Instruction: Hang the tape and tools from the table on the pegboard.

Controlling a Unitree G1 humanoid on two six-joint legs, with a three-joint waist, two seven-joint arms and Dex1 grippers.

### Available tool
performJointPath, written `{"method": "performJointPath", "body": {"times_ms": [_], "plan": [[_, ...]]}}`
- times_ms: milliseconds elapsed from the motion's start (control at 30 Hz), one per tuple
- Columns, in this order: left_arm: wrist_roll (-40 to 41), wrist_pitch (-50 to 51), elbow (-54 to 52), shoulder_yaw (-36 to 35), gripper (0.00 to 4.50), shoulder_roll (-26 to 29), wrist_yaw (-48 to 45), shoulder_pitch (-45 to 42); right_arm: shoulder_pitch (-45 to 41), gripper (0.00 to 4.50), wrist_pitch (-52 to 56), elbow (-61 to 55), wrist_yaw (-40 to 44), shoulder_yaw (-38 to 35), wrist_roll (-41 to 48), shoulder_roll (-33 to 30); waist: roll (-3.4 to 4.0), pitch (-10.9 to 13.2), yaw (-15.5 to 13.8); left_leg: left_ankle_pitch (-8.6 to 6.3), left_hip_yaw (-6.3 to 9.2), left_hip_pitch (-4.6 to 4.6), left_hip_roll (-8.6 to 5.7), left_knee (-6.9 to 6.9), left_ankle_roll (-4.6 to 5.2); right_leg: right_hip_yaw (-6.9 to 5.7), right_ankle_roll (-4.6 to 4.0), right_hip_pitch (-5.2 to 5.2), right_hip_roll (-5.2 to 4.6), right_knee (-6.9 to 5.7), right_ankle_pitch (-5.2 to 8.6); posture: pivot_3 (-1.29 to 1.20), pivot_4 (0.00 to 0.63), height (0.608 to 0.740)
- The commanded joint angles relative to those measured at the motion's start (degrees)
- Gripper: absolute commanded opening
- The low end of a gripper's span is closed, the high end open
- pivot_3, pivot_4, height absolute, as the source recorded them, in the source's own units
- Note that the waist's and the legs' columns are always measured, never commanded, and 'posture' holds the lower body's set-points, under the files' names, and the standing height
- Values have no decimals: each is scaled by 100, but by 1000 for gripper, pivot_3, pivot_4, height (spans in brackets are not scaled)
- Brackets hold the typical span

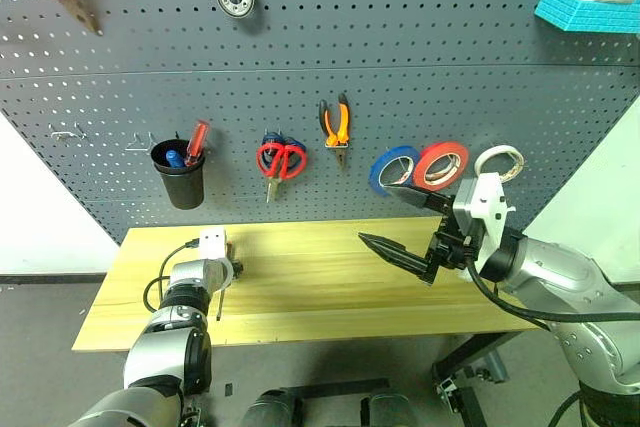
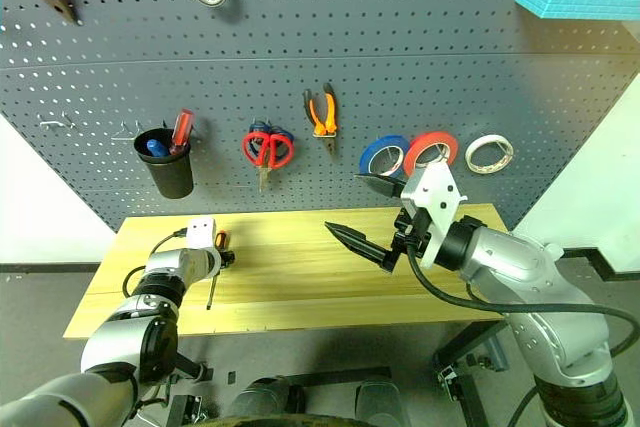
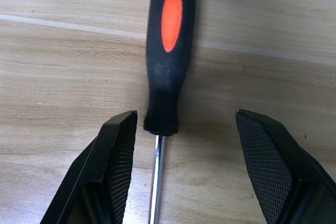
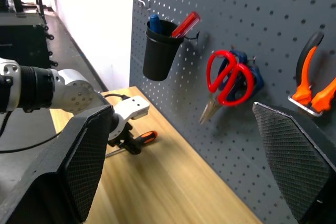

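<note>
Below pincer, screwdriver shaft (cropped)

Dark grey hole-dotted pegboard, pale yellow wood table, orange-and-black screwdriver, bright red tape, red-handled scissors

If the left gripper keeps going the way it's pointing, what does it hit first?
Likely the screwdriver lying on the table; the left gripper straddles its handle end, jaws open either side.
</note>
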State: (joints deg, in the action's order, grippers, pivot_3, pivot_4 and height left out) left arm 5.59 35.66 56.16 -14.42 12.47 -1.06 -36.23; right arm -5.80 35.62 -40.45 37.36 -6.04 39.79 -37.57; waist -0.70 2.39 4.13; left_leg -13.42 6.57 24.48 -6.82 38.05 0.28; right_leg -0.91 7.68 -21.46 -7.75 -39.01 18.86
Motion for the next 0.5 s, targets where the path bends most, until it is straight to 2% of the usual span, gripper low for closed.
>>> {"method": "performJointPath", "body": {"times_ms": [33,500], "plan": [[-13,-83,-106,50,3102,132,-12,-58,-25,4500,41,-220,-52,-180,171,-83,-5,18,-5,0,0,0,0,0,0,0,0,0,0,0,0,-194,61,681],[30,-275,70,20,3102,390,-18,-123,123,4500,265,-379,-172,-251,482,-226,-29,231,-12,0,0,17,0,-1,2,2,-1,-18,-4,0,0,-206,111,681]]}}
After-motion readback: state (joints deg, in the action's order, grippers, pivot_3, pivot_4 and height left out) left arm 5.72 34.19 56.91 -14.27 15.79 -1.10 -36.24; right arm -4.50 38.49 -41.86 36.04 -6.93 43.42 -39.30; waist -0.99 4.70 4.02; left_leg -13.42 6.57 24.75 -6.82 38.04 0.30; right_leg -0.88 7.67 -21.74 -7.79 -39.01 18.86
